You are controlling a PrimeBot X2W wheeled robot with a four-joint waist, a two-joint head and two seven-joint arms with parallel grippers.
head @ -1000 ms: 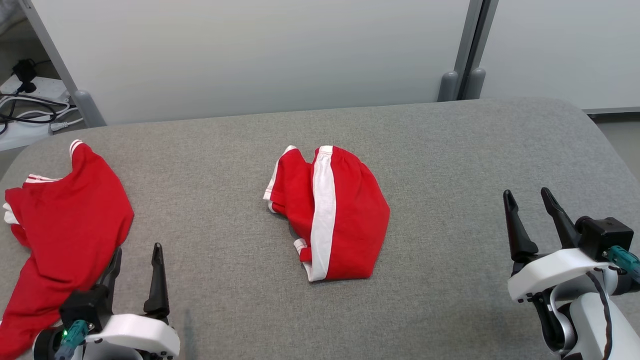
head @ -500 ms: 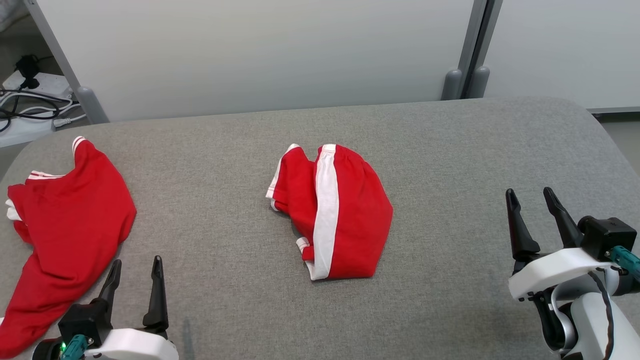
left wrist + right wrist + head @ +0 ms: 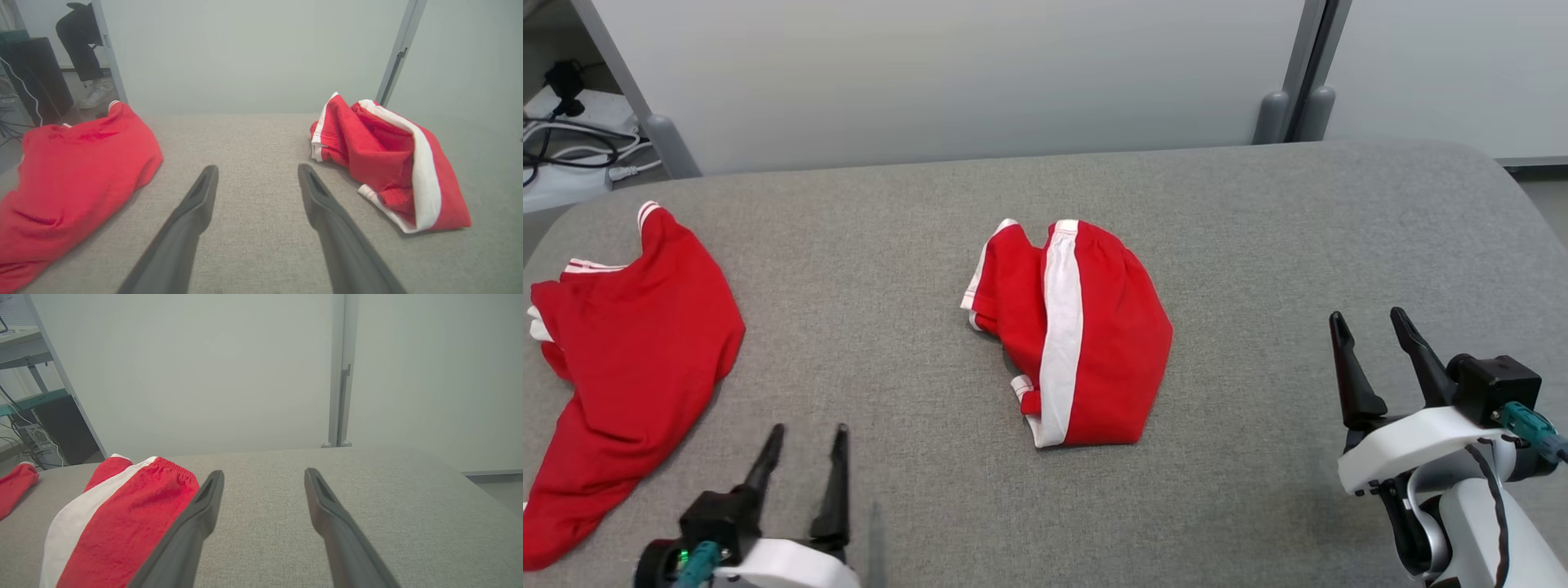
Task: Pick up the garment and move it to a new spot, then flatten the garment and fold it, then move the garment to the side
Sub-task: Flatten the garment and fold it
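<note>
Tabletop: grey woven fabric, rounded far corners. Beyond its far edge you have pale, plain partition panels. A grey double post joins them near the far right corner, and a slanted post stands near the far left. Past your far left corner: black and white cables on a white ledge. Your left wrist view adds a dark cabinet and a person's legs, dark trousers, white shoes. Light: soft, even.

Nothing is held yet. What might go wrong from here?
1. The shirt lies nearer the left gripper than the shorts do; the wrong garment might be grabbed or snagged.
2. The shorts are bunched in layers, so a pinch may lift only one layer.
</note>
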